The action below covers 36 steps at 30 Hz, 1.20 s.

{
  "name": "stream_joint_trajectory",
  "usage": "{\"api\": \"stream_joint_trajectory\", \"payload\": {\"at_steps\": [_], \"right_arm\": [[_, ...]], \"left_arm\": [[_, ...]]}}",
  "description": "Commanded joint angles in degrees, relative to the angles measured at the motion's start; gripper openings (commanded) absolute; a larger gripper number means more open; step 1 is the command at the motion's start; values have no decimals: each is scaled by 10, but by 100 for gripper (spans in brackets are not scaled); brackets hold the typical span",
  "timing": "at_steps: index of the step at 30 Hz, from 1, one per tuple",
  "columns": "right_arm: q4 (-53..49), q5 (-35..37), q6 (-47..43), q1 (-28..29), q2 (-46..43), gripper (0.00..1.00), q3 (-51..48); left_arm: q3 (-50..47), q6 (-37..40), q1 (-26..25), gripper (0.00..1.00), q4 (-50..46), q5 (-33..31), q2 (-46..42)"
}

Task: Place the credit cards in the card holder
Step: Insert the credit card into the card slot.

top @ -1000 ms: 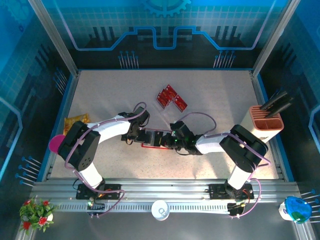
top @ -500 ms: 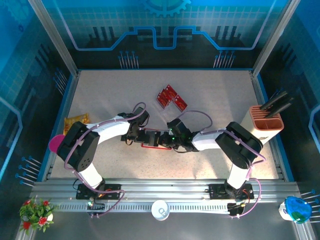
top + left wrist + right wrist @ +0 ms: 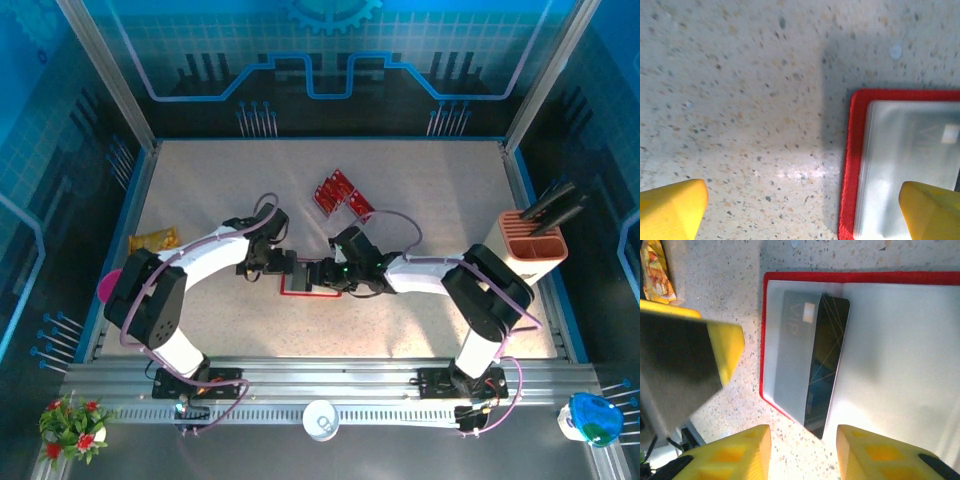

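- I see the card holder (image 3: pixel 900 355) lying open and flat on the table (image 3: pixel 200 180), near the middle, red rim around pale clear pockets.
- A dark card (image 3: pixel 827 365) with fine gold lines sits partly slid into the holder's left pocket. The tucked half looks grey through the plastic, and one corner juts past the holder's near edge.
- The right gripper (image 3: pixel 802 450) hovers at that near edge. Its yellow fingers are spread, with the card's jutting corner in the gap and neither finger touching it.
- The left gripper (image 3: pixel 800 212) is over the holder's left corner, fingers spread as wide as they go, one tip above bare table and the other above the pocket. It pinches nothing.
- From above, both arms reach inward and meet over the holder from either side.
- The loose credit cards (image 3: pixel 342 195), small and red, lie in a cluster farther back on the table, well apart from the holder.
- A yellow-orange snack packet (image 3: pixel 153 240) lies by the left edge.
- A pink compartment box (image 3: pixel 533 250) with dark items stands at the right edge.
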Motion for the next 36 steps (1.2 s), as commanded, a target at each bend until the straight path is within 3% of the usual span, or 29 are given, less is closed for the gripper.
{"api": "stream_joint_trajectory", "payload": {"at_steps": [1,8,36], "right_arm": [[-73,5,-44,-7,-15,37,28],[-145,30,-89,0,25,14,111],[-221,40,-124,22,139,5,213]], "left_arm": [[7,-18,17,99,-7,8,-12],[-5,-26,43,99,-14,-4,8],[-41,-12,46,99,12,-5,51]]}}
